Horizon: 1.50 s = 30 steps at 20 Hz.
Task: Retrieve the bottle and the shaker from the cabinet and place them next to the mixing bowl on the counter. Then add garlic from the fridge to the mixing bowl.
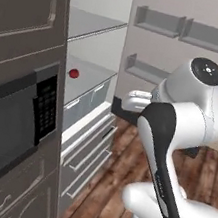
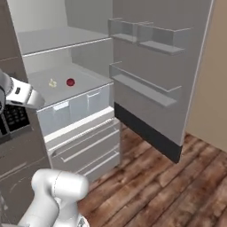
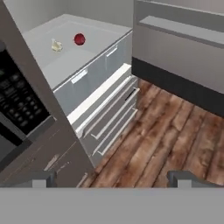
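The fridge stands open, with pale grey inner walls. On its lower shelf lies a small pale garlic, also seen in the right base view. My gripper is open with nothing between its fingertips. It hangs over the wooden floor, in front of the fridge and well short of the garlic. The bottle, the shaker, the mixing bowl and the counter are out of view.
A red round fruit sits on the shelf just right of the garlic. Under the shelf are a translucent drawer and grey pull-out drawers. The fridge door swings out right. A black microwave is on the left.
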Available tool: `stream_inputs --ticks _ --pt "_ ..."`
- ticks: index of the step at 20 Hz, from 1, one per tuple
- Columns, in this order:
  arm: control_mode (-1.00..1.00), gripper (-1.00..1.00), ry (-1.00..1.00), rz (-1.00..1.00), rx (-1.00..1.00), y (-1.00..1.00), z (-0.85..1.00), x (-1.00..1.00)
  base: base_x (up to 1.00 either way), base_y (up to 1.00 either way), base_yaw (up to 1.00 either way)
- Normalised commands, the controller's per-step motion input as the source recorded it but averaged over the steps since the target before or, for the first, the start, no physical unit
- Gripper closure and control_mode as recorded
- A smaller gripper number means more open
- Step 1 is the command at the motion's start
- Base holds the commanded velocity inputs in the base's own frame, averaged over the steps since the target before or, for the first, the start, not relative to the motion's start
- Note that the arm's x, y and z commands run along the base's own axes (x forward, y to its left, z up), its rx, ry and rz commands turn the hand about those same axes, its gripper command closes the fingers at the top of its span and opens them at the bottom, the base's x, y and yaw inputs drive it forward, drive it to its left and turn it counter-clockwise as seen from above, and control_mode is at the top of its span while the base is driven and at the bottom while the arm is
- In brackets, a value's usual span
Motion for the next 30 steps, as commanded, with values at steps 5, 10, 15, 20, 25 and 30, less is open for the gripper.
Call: stream_inputs --ticks 5,10,15,20,25,30 --pt "1.00 -1.00 0.00 0.00 0.00 0.00 0.00 0.00 0.33 -0.91 0.36" --pt "1.00 -1.00 0.00 0.00 0.00 0.00 0.00 0.00 0.55 -0.52 0.45" --pt "1.00 -1.00 0.00 0.00 0.00 0.00 0.00 0.00 0.71 -0.11 0.59" --pt "1.00 -1.00 0.00 0.00 0.00 0.00 0.00 0.00 0.74 0.00 0.66" --pt "1.00 -1.00 0.00 0.00 0.00 0.00 0.00 0.00 0.69 -0.32 0.60" --pt "1.00 -1.00 0.00 0.00 0.00 0.00 0.00 0.00 0.21 -0.76 0.26"
